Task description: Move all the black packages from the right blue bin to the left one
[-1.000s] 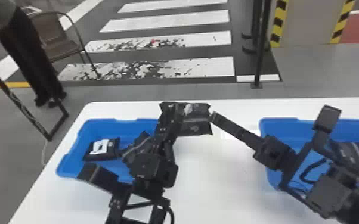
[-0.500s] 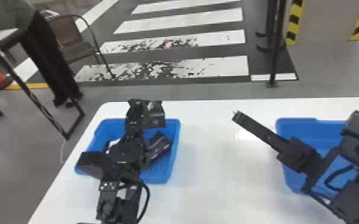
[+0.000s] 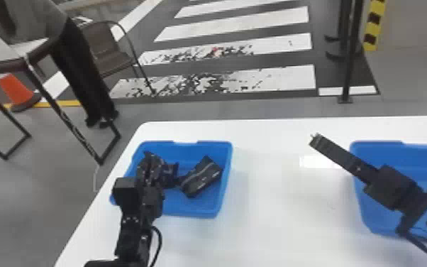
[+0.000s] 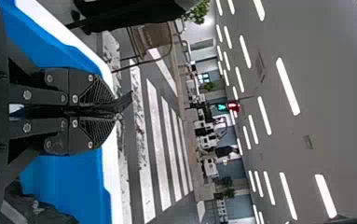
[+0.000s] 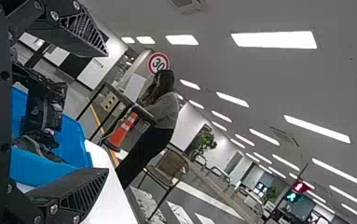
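Note:
In the head view my left gripper [image 3: 152,165] is down over the left blue bin [image 3: 202,209]. Seen from its wrist, the left gripper [image 4: 94,111] is just starting to open and holds nothing; a crumpled black package [image 4: 124,101] lies in the bin by it. Another black package [image 3: 202,176] lies tilted in the right half of that bin. My right gripper [image 3: 342,156] hangs at the left side of the right blue bin [image 3: 376,152]; from its own wrist, the right gripper [image 5: 104,112] stands wide open with nothing between its fingers. Its arm hides part of the right bin.
The two bins stand apart on a white table [image 3: 276,199], its left edge just beyond the left bin. Past the table are a chair [image 3: 106,46], an orange cone [image 3: 16,90] and a black post [image 3: 351,53].
My left gripper has carried its package from between the bins leftward and down into the left bin. The head view has swung left. The right gripper still hangs by the right bin.

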You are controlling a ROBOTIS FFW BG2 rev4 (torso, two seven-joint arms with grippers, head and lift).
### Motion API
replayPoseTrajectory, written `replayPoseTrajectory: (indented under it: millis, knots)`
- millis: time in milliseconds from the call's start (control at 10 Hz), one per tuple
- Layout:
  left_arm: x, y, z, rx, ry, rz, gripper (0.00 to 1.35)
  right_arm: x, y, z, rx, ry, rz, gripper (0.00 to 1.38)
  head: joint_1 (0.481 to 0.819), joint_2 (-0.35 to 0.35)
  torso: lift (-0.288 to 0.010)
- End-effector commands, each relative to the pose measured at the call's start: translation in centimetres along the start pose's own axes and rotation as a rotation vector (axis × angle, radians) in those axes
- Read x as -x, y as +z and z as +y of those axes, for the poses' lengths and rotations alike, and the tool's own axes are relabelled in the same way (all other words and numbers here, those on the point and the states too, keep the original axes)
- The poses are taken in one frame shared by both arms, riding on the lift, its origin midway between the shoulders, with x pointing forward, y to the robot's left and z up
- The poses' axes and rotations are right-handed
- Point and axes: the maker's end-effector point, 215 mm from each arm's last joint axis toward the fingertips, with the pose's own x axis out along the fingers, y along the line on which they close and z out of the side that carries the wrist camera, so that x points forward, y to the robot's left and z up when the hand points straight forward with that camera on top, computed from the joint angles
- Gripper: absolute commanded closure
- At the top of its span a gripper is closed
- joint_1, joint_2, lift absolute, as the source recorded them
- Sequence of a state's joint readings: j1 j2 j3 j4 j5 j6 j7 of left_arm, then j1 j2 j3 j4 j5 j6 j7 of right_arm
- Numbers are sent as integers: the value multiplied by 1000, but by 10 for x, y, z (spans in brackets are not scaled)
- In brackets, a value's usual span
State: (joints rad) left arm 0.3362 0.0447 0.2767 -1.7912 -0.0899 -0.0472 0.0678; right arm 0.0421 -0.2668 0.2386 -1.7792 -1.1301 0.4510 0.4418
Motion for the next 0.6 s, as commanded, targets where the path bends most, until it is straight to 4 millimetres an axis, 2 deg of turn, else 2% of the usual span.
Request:
replayPoseTrajectory:
  millis: [0, 100, 200, 300, 400, 500]
  knots:
    - [6, 0, -12, 65, -21, -4, 456, 15, 16, -9, 169, -89, 41, 162, 695, 350, -154]
    - [10, 19, -22, 105, -45, -69, 91, 30, 40, -15, 325, -175, 41, 160, 695, 350, -154]
    - [18, 37, -32, 143, -72, -105, 93, 50, 61, -33, 442, -281, 37, 162, 695, 350, -154]
    - [31, 57, -47, 196, -108, -141, 150, 75, 66, -46, 482, -397, 47, 162, 695, 350, -154]
    - [42, 69, -63, 286, -151, -149, 160, 105, 86, -62, 581, -529, 34, 168, 695, 295, -154]
    - [54, 86, -79, 380, -194, -171, 159, 140, 107, -90, 652, -665, 40, 168, 695, 227, -154]
